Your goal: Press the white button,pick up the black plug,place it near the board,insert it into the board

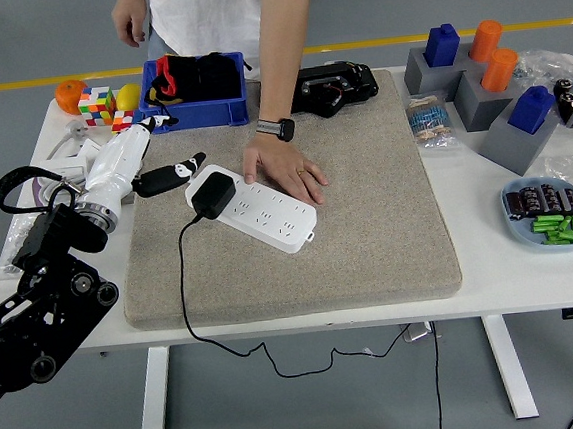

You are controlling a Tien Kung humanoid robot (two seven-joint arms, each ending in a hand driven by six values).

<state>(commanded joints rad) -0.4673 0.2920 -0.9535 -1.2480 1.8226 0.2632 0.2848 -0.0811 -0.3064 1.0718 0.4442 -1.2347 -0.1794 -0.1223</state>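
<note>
Black jointed left arm (35, 327), white hand (126, 163) (dark fingertips); person (219, 15): white shirt, wristwatch (277, 129).

The white board (262, 214), a long power strip with rows of sockets, lies flat and diagonally on the grey mat. The black plug (211, 196) sits seated in it near its upper-left end (apparently pushed fully in), its black cord trailing down across the mat and over the counter's near edge.

Black plug (211, 195) sits in the board (262, 208); left hand (142, 165) open beside it.
</note>
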